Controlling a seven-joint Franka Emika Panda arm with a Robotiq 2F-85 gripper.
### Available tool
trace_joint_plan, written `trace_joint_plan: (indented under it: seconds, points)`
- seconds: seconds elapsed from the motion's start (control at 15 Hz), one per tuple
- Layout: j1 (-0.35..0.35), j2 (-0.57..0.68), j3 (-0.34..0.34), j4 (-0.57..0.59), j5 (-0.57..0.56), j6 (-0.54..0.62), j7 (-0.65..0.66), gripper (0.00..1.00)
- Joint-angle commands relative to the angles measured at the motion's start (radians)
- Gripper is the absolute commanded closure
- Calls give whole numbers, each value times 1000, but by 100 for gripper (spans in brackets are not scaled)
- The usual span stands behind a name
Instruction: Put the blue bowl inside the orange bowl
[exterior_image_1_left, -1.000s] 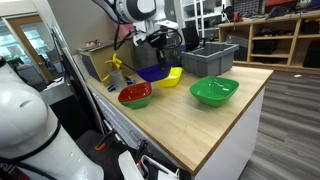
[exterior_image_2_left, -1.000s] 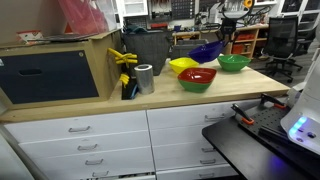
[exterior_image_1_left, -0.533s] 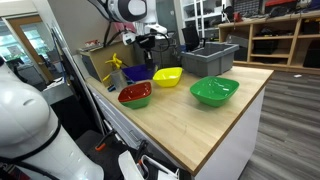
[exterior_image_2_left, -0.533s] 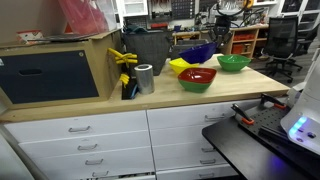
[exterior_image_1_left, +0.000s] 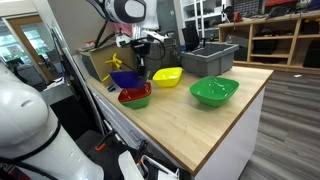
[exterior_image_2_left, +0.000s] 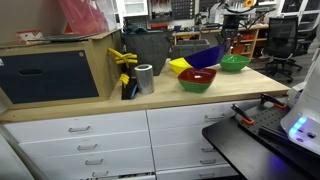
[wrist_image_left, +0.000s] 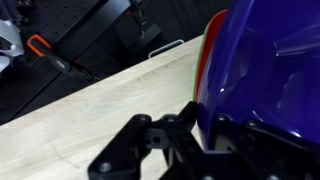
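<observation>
the gripper (exterior_image_1_left: 136, 66) pinches the blue bowl (exterior_image_1_left: 125, 79) by its rim above the orange bowl (exterior_image_1_left: 137, 98), left of centre; next, lower and release.

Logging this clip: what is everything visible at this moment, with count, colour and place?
blue bowl: one, deep blue, held tilted just above the orange bowl
orange bowl: one, orange-red, on the worktop
yellow bowl: one, yellow, behind the orange bowl
green bowls: two, green, one apart from the others, one under the orange bowl
bin: one, grey, back of the worktop
clamps: count unclear, yellow and black, by the wooden box
can: one, silver, beside the clamps
wooden box: one, dark front, worktop end
worktop: one, light wood
arm: one, white
gripper: one, black, clamped on the blue bowl's rim
</observation>
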Motion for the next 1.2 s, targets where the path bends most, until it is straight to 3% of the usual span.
trace_joint_plan:
  seconds: [0.0, 0.67, 1.13]
  points:
    - [-13, -61, -3, -86, -5, 18, -55, 98]
    - [32, 29, 34, -154, 35, 228, -156, 98]
    - [100, 93, 85, -74, 142, 301, -146, 98]
